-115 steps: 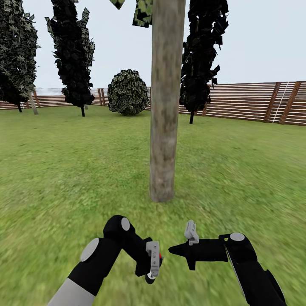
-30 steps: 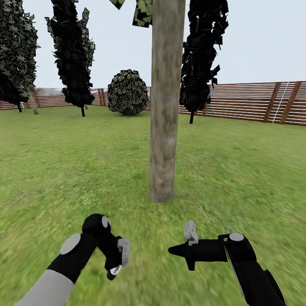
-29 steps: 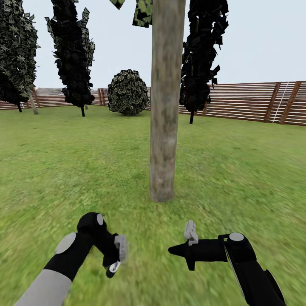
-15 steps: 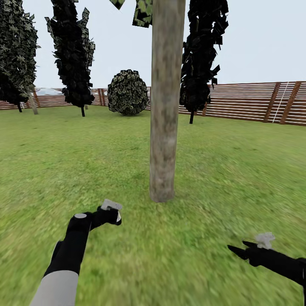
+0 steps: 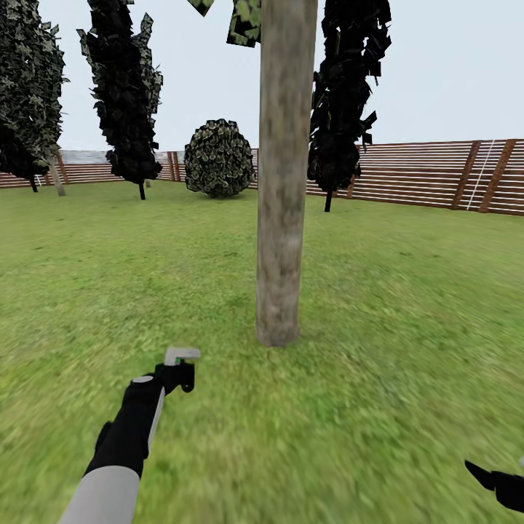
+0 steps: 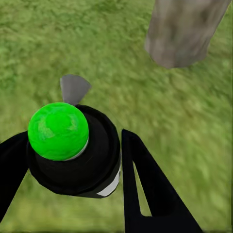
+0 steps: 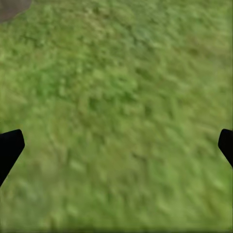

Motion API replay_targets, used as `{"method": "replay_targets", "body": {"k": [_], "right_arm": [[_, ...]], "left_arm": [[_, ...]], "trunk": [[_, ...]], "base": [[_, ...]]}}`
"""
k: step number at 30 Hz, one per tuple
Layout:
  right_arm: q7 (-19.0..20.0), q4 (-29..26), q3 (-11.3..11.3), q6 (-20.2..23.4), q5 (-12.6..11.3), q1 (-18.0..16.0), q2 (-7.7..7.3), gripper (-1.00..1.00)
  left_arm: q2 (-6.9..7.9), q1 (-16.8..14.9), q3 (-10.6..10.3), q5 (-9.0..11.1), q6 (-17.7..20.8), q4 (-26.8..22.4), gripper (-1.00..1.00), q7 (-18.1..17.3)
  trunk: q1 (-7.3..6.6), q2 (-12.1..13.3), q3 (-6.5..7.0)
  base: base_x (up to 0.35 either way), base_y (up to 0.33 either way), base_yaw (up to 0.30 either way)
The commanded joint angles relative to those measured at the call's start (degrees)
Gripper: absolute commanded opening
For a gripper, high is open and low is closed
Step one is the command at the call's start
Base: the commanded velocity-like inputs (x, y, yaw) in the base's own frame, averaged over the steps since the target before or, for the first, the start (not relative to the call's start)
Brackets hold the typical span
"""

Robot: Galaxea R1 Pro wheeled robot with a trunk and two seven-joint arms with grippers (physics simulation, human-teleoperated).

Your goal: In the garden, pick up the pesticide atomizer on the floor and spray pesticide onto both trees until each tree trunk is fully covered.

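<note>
Two claws | left claw (image 6: 73, 160) pinching atomizer (image 6: 73, 145), trunk (image 5: 284, 182) ahead | right claw (image 7: 116, 145) spread

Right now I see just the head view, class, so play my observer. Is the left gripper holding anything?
Observer: Yes. In the left wrist view the left gripper is shut on the pesticide atomizer, a black body with a round green cap.
Operator: What lies ahead of it?
Observer: The base of the tree trunk stands beyond the atomizer, apart from it, with grass between them.
Operator: And the right gripper?
Observer: In the right wrist view the right gripper is open, its fingers wide apart with nothing but grass between them.
</note>
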Motion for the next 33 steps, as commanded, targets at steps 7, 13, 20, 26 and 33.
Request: {"method": "replay_targets", "body": {"k": [7,13,20,26,33], "right_arm": [[-0.22,-0.11,-0.15,-0.10,0.01,0.00,0.05,1.00],[-0.40,-0.16,-1.90,-0.10,-0.06,0.00,-0.18,1.00],[-0.27,-0.10,-2.53,-0.02,-0.08,0.00,-0.12,1.00],[-0.08,-0.09,-2.62,0.07,-0.08,0.00,-0.30,1.00],[-0.14,-0.12,-2.63,0.09,-0.08,0.00,-0.31,1.00]], "left_arm": [[0.11,0.07,-1.59,-0.01,4.20,2.59,-1.00,-0.13],[0.14,-0.28,-5.36,-0.21,15.77,2.51,-1.00,-0.12],[0.17,-0.40,-8.78,-0.15,23.29,2.40,-1.00,-0.43],[1.44,-0.78,-9.28,-0.29,24.87,2.43,-1.00,-11.15],[3.78,-1.42,-9.29,-0.42,24.97,2.43,-1.00,-14.10]], "trunk": [[0.00,0.00,0.00],[0.00,0.00,0.00],[0.00,0.00,0.00],[0.00,0.00,0.00],[0.00,0.00,0.00]], "base": [[0.082,0.044,0.000],[0.270,0.132,0.000],[0.170,0.017,-0.047],[0.014,0.001,-0.275],[0.001,0.000,-0.299]]}}
